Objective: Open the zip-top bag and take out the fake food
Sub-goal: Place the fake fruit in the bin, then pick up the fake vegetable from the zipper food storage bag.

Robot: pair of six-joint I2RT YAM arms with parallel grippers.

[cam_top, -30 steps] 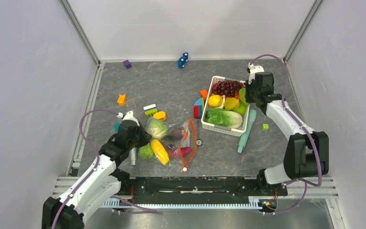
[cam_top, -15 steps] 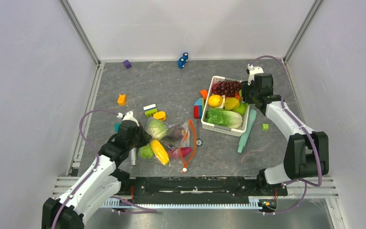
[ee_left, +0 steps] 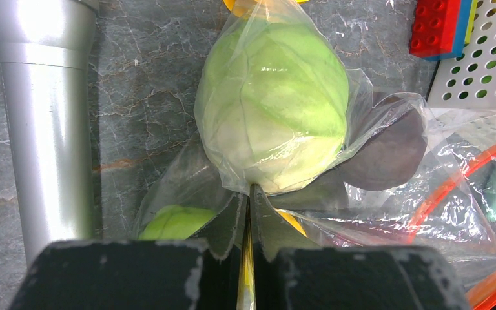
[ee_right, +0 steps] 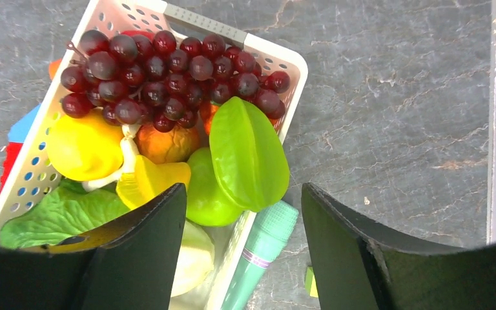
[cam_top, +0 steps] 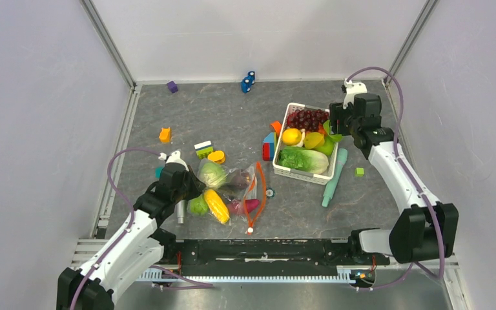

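Grey marbled tabletop (cam_top: 219,110), left gripper (ee_left: 250,191) pinching zip-top bag (ee_left: 374,216) film — clear only wrist-close, right gripper (ee_right: 242,194) spread above basket (ee_right: 232,32).

Grey marbled tabletop (cam_top: 232,116); plain white walls (cam_top: 258,32) on three sides; aluminium corner posts (cam_top: 106,42); even light

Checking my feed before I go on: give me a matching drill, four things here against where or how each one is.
1. cabbage
2. grape bunch
3. silver cylinder
4. right gripper

A. in the white basket
B. open, above that basket
C. inside the zip-top bag
D. lying on the table, outside the bag

Pairs: 1-C, 2-A, 3-D, 4-B
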